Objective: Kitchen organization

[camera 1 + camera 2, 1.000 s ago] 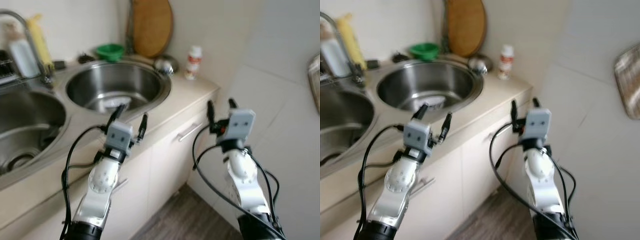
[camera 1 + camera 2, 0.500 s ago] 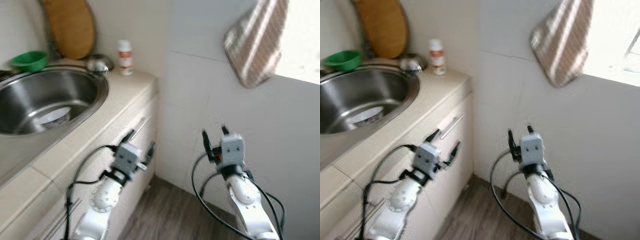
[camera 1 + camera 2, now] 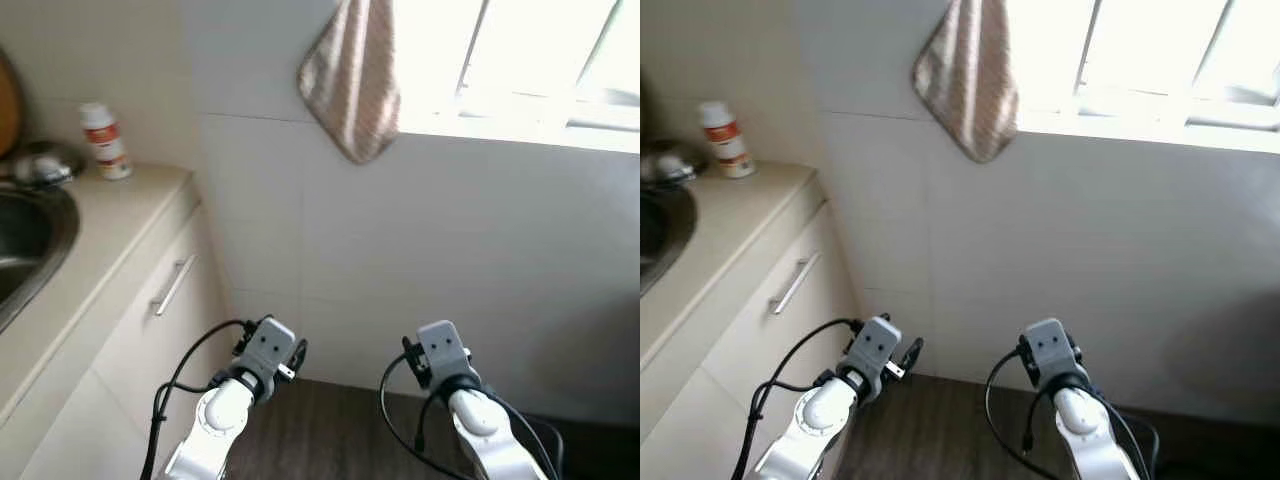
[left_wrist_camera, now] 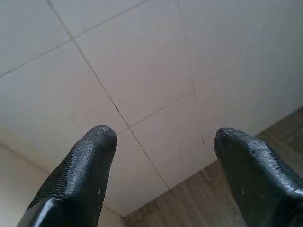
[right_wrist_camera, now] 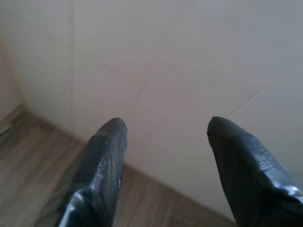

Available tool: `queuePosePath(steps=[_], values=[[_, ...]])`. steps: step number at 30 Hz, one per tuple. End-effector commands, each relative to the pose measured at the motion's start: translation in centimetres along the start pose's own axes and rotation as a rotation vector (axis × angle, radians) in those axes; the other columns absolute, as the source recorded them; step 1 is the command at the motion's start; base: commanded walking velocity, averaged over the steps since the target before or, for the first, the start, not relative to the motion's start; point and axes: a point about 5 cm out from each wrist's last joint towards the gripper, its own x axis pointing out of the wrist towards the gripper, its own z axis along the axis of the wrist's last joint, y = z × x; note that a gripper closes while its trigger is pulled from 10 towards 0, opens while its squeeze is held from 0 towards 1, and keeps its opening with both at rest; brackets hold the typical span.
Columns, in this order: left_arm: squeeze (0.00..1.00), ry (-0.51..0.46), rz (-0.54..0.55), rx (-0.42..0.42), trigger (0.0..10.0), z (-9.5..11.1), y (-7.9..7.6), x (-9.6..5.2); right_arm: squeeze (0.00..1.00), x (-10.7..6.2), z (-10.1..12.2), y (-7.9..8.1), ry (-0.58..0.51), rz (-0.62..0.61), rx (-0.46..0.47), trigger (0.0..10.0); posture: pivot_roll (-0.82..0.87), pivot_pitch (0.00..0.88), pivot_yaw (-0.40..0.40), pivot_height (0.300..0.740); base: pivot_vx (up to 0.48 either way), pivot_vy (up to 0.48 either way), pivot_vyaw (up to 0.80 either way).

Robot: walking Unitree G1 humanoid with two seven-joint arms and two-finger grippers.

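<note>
My head camera has swung well to the right over the last second: the round sink and the chopping board that filled the frame have slid off, and I now face a white tiled wall (image 3: pixel 330 250) under a bright window (image 3: pixel 520 60). That is the view turning with the robot, not the things moving.

What is left of the kitchen surface (image 3: pixel 95 235) sits at the far left, with the steel rim of the sink (image 3: pixel 30 235) just showing. A small white bottle with a red label (image 3: pixel 103 141) stands at the back corner of it, near the wall. Below is a cabinet door with a bar handle (image 3: pixel 172 286). A striped towel (image 3: pixel 350 75) hangs on the wall beside the window.

Both arms have come down low over the dark wood floor (image 3: pixel 330 430). The left end effector (image 4: pixel 161 151) is spread wide and carries nothing; its wrist view looks at wall tile and floor. The right end effector (image 5: pixel 163 142) is likewise spread and empty, pointed at the wall's foot.

My reading: I am turning away from the sink area to another part of the room. Nothing is in hand, so no organizing step is under way; the things to sort are now off to my left
</note>
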Motion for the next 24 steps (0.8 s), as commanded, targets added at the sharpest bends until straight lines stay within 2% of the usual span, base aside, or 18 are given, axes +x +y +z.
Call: queuePosePath(steps=[1,9,22,24], values=[[0.00,0.027,-0.007,-0.011,10.0,-0.36,-0.34,0.08,0.00,-0.02,-0.21,0.04,0.020,0.016,-0.039,10.0,-0.02,0.000,0.006,0.740,0.000,0.000,-0.80],[0.00,0.065,-0.002,0.015,10.0,-0.68,-0.42,0.33,0.00,0.22,-0.26,0.85,0.031,0.075,-0.094,10.0,-0.02,0.000,0.008,0.740,0.000,0.000,-0.80],[0.00,0.069,-0.003,0.028,10.0,-0.67,-0.61,0.46,0.00,0.27,-0.09,0.97,0.027,0.092,-0.094,10.0,-0.03,0.000,0.010,0.740,0.000,0.000,-0.80],[0.00,0.070,-0.002,0.032,10.0,-0.63,-0.64,0.52,0.00,0.26,0.21,0.94,0.000,0.091,-0.092,10.0,-0.03,0.000,0.009,0.740,0.000,0.000,0.00]])
